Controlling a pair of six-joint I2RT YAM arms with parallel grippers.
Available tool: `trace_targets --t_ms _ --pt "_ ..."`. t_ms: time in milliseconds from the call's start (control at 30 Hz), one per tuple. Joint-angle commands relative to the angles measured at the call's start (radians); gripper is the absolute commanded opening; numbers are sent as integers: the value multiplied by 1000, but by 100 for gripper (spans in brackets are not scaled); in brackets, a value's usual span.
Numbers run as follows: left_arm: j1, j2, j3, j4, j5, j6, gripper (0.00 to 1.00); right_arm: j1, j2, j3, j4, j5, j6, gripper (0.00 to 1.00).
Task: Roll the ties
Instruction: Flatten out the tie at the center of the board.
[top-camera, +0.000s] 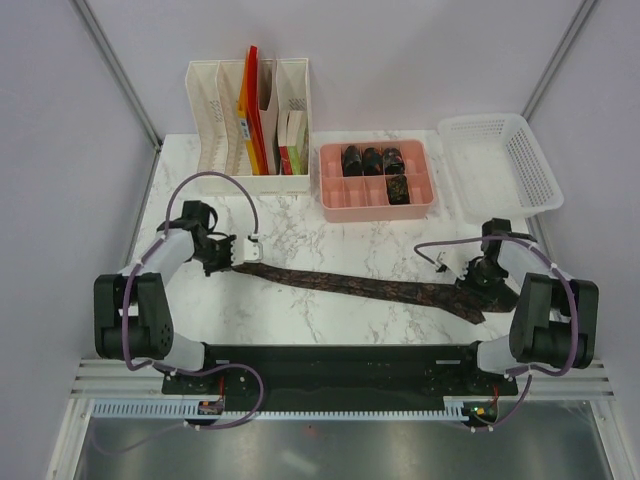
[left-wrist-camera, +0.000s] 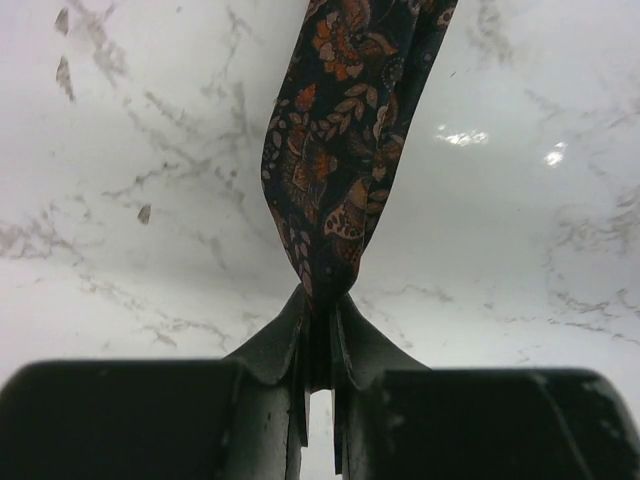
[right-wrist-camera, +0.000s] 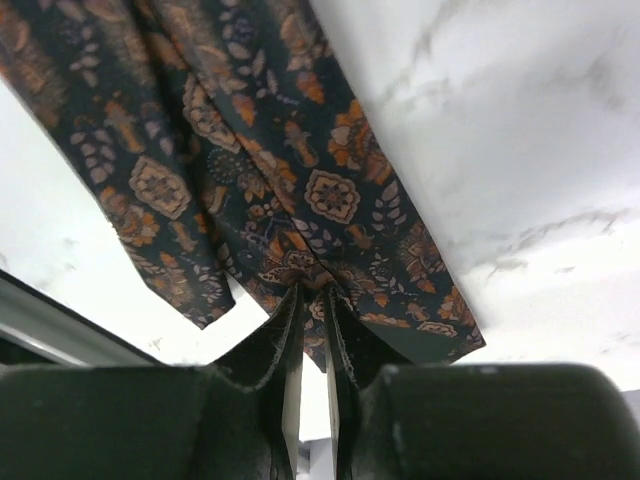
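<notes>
One long tie (top-camera: 350, 283), dark with a fine orange-red pattern, lies stretched across the marble table from left to right. My left gripper (top-camera: 228, 255) is shut on its folded middle; in the left wrist view the tie (left-wrist-camera: 340, 150) runs away from the closed left gripper (left-wrist-camera: 320, 300). My right gripper (top-camera: 470, 290) is at the wide end. The right wrist view shows the right gripper (right-wrist-camera: 312, 290) part open at the broad tie (right-wrist-camera: 260, 150). Several rolled ties (top-camera: 371, 160) sit in compartments of a pink tray (top-camera: 323, 185).
A white file organizer (top-camera: 215, 120) with folders stands at the back left. A white mesh basket (top-camera: 500, 165) sits at the back right, next to the pink tray. The arm bases are on a black rail (top-camera: 330, 360) along the near edge.
</notes>
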Motion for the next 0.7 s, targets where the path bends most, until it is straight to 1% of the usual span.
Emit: trace_targets --t_ms 0,33,100,133,167,200,233,267,300,333,400,467,533,667 --pt "-99 -15 -7 -26 53 -84 6 -93 74 58 -41 30 -107 20" --pt "-112 -14 -6 -27 57 -96 6 -131 95 76 -35 30 -111 21" --pt "-138 -11 -7 -27 61 -122 6 -159 138 152 -48 18 -124 22" --pt "-140 -7 -10 -27 61 -128 6 -171 145 176 -70 -7 -128 28" --pt "-140 5 -15 -26 61 -141 6 -173 145 229 -99 -30 -134 31" --pt "-140 11 -16 -26 58 -150 7 -176 128 257 -172 -57 -139 35" --pt "-140 22 -21 -27 59 -170 8 -176 116 300 -209 -121 -151 44" --pt "-140 25 -25 -27 59 -176 9 -176 81 316 -279 -149 -157 53" --pt "-140 25 -39 -26 59 -179 9 -174 60 327 -301 -178 -166 56" --pt "-140 19 -47 -23 59 -179 9 -173 39 330 -323 -215 -177 58" --pt "-138 14 -64 -19 61 -181 11 -168 -21 314 -375 -240 -200 58" --pt "-140 11 -70 -13 67 -181 14 -156 -65 255 -378 -242 -213 60" --pt "-140 13 -65 -12 76 -182 15 -131 -82 189 -357 -237 -193 60" --pt "-140 13 -47 -10 73 -191 16 -95 -76 130 -276 -237 -125 58"
